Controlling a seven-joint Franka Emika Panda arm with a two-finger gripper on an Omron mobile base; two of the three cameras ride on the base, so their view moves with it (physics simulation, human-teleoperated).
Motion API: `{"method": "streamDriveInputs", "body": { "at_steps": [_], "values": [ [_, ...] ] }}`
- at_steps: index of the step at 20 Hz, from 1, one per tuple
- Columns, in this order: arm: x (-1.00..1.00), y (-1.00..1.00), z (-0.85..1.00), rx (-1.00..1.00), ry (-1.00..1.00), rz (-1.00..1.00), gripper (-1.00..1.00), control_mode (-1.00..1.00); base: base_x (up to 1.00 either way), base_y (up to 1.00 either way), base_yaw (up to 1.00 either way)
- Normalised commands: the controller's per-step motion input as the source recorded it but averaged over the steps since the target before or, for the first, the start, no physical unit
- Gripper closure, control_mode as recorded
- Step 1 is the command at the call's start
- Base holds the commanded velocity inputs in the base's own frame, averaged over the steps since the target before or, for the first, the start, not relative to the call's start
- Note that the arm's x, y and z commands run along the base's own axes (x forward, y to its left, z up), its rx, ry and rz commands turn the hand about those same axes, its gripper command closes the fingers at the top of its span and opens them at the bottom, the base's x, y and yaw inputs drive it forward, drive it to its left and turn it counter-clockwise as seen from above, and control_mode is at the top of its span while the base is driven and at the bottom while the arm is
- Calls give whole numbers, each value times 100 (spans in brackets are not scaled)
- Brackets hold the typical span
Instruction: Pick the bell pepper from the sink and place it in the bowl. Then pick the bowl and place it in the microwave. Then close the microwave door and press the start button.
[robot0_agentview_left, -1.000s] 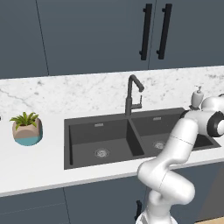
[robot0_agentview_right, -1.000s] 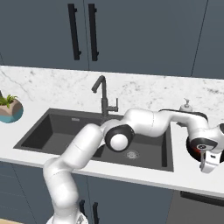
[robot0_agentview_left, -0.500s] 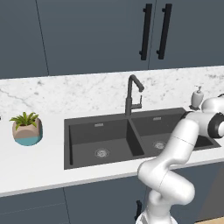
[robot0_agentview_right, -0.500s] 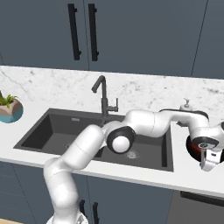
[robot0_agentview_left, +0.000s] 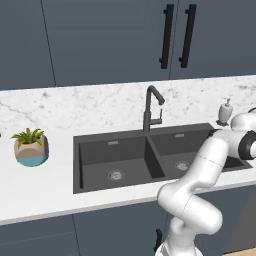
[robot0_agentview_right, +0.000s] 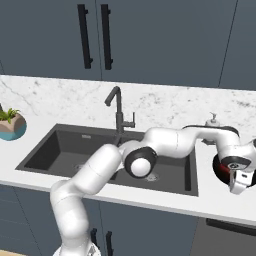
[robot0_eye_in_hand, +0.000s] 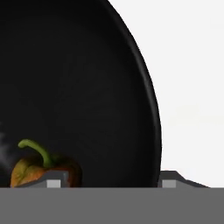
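The bell pepper (robot0_eye_in_hand: 43, 168) lies inside the bowl (robot0_eye_in_hand: 87, 87) on the tabletop (robot0_eye_in_hand: 192, 78), the spread pincer (robot0_eye_in_hand: 107, 180) straddling the bowl's rim.

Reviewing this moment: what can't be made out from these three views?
- Gripper in the right base view: its fingers are too small to tell open from shut.
- Bell pepper in the hand view: lower part hidden behind the gripper.
- Bowl in the hand view: left side runs off frame; in the right base view the arm's wrist covers most of it.

Arm stretched far right, wrist bent down; end effector (robot0_agentview_right: 240, 183) points downward, fingers spread apart.
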Motion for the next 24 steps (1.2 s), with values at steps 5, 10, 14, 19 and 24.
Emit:
{"method": "streamDriveInputs", "body": {
  "at_steps": [5,10,14,19,24],
  "values": [
    [-11,0,-35,0,-8,-5,100,-100,0,0,0],
    [-5,3,-8,0,-8,-2,100,-100,0,0,0],
    [-6,14,8,0,-2,0,100,-100,0,0,0],
    [-30,31,67,-1,-15,0,100,-100,0,0,0],
    [-42,46,73,-1,-10,1,100,-100,0,0,0]
  ]
}}
